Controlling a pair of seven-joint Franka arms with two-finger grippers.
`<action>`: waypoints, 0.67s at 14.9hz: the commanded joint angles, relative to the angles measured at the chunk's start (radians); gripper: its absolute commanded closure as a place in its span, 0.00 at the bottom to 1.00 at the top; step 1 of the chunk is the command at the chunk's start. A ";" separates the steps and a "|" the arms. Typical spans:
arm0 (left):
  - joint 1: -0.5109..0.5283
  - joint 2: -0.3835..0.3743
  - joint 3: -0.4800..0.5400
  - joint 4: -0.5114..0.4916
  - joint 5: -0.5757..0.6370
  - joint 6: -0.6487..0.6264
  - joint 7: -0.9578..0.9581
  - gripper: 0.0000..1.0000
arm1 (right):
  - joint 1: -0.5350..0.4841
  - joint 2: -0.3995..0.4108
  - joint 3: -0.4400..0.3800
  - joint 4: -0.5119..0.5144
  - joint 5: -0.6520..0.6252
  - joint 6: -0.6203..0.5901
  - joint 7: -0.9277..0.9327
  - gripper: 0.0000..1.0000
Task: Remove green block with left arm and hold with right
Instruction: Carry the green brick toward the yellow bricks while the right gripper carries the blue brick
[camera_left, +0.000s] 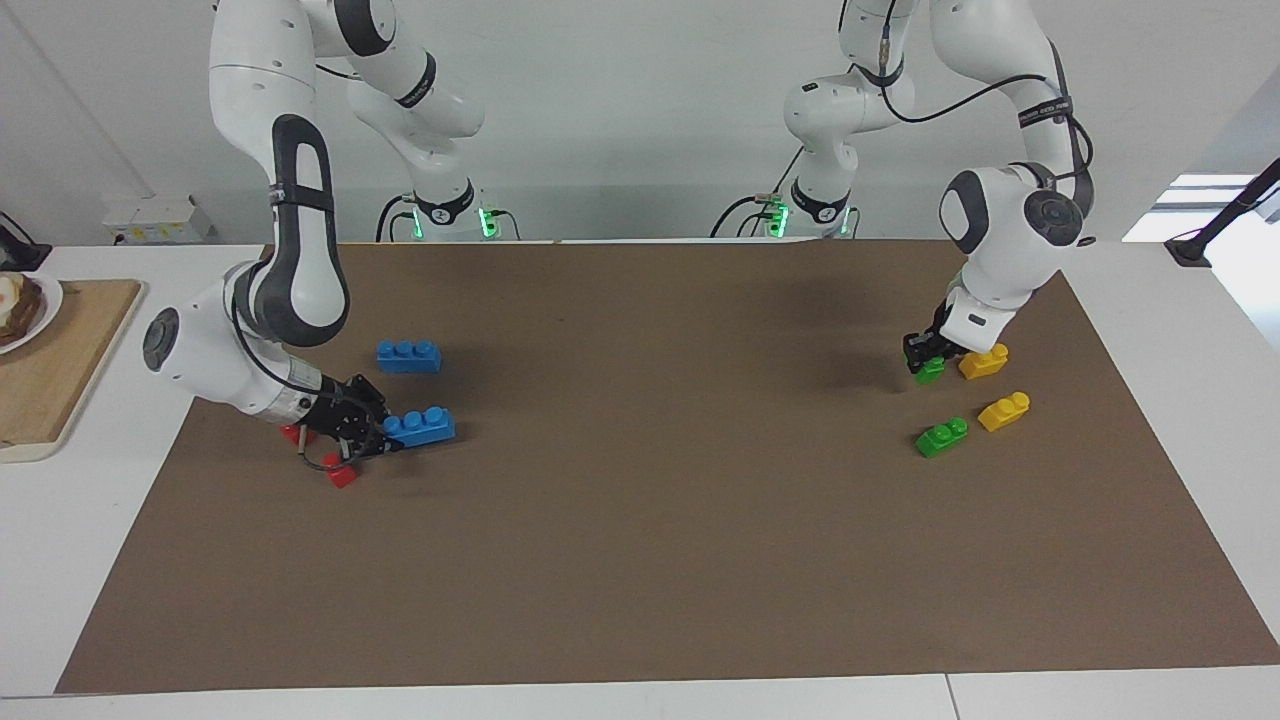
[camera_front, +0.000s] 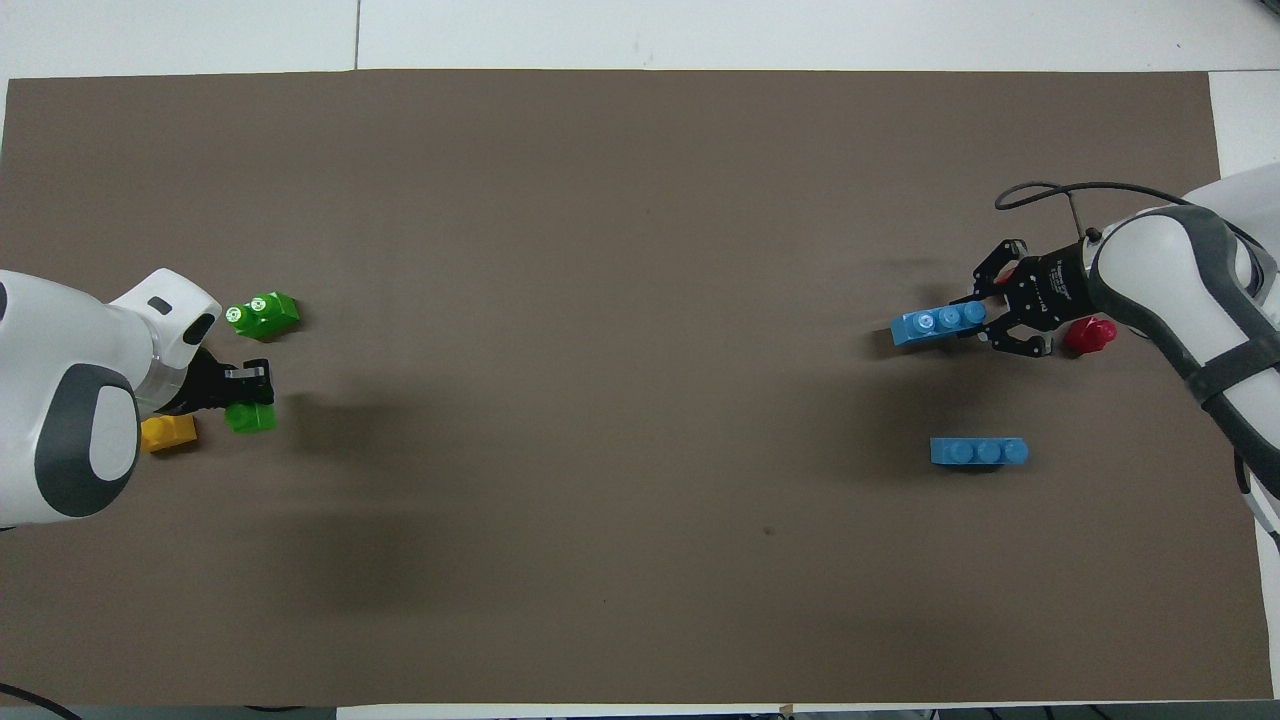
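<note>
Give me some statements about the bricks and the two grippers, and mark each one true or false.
1. The left gripper is shut on a green block. True.
2. The right gripper holds a red brick. False: it holds a blue brick; the red bricks lie on the mat beside it.
3. A second green block lies loose on the mat, beside a yellow brick. True.
4. Both blue bricks are held. False: the other blue brick lies free on the mat, nearer to the robots.
5. The held green block is stacked on the held blue brick. False: they are apart, at the two ends of the mat.
</note>
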 joint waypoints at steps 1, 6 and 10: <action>-0.008 -0.014 0.005 -0.065 0.004 0.069 0.005 0.78 | -0.017 -0.039 0.014 -0.050 -0.018 0.033 -0.010 1.00; -0.011 -0.018 0.003 -0.114 0.002 0.120 0.001 0.68 | -0.006 -0.047 0.014 -0.088 -0.019 0.100 -0.004 1.00; -0.013 -0.021 0.003 -0.132 0.004 0.131 0.002 0.51 | -0.001 -0.049 0.014 -0.101 -0.019 0.113 -0.002 1.00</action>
